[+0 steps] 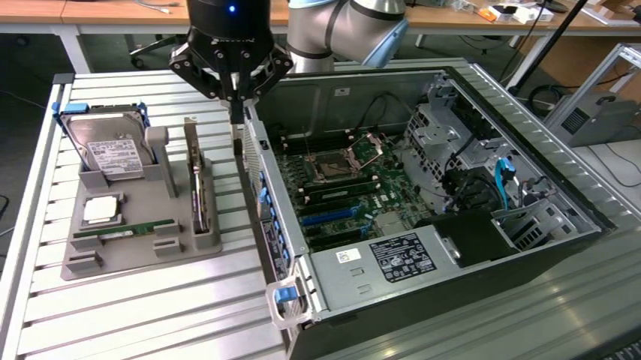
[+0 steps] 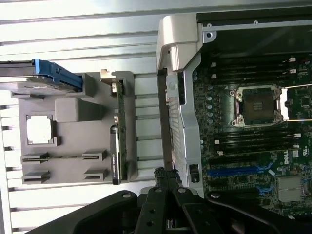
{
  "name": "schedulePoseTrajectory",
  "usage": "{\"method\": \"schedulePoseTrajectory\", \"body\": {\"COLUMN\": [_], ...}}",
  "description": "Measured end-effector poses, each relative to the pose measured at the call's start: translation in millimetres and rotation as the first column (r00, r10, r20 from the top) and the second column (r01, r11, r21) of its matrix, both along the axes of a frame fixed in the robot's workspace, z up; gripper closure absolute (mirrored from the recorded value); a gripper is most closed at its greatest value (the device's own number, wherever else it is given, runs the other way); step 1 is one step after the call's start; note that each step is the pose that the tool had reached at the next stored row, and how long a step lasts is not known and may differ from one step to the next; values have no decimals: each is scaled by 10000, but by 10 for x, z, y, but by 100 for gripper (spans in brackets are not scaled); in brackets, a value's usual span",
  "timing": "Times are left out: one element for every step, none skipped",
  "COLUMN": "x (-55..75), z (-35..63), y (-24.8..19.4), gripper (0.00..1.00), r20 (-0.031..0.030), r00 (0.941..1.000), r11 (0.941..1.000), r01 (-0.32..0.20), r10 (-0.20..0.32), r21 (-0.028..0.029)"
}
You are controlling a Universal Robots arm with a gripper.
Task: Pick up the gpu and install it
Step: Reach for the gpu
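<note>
Currently, the slatted bench (image 1: 120, 315) carries a grey holder tray (image 1: 140, 217) toward the exterior view's left and an open computer case (image 1: 401, 255) toward its right.

On the tray, from the exterior view's left:
- The hard drive (image 1: 108, 154) stands at the far left corner.
- A silver processor chip (image 1: 100, 210) lies in front of it.
- A green memory stick (image 1: 125, 231) lies along the near edge.
- The gpu (image 1: 198, 191) stands edge-on in slots along the tray's right edge, not yet picked up. It is just beside the case wall but apart from it.

The gripper (image 1: 237, 99) hangs above the gap between the tray's right edge and the case wall, alongside the gpu. Its fingertips are pressed together with nothing between them, as the wrist view confirms.

Handling judgement: the gpu looks light and stiff, but fragile. It is a thin board with exposed components and a contact edge. The silvery metal edge at the far end looks smooth and may slip. Grip it across the two flat faces, near the middle of the upper edge, and clear of the contact edge.

The motherboard (image 1: 341, 180) lies exposed inside the case.
</note>
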State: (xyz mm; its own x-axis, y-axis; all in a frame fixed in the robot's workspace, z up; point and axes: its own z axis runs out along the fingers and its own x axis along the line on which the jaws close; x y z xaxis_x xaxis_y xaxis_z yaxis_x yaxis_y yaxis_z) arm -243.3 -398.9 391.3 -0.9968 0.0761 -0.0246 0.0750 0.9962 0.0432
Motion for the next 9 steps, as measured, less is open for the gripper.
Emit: {"method": "schedulePoseTrajectory", "body": {"x": [-2, -4, -7, -9, -13, -15, -18, -20, -22], "z": [0, -1, -1, -1, -2, -2, -3, -3, -3], "y": [0, 0, 0, 0, 0, 0, 0, 0, 0], "gripper": [89, 89, 89, 89, 89, 89, 89, 89, 89], "r20": [0, 0, 0, 0, 0, 0, 0, 0, 0], "r00": [10000, 10000, 10000, 10000, 10000, 10000, 10000, 10000, 10000], "r11": [10000, 10000, 10000, 10000, 10000, 10000, 10000, 10000, 10000], "r01": [0, 1, 1, 1, 1, 1, 0, 0, 1], "r10": [0, -1, -1, -1, -1, -1, 0, 0, -1], "r21": [-1, -1, -1, -1, -1, -1, -1, -2, -2]}}
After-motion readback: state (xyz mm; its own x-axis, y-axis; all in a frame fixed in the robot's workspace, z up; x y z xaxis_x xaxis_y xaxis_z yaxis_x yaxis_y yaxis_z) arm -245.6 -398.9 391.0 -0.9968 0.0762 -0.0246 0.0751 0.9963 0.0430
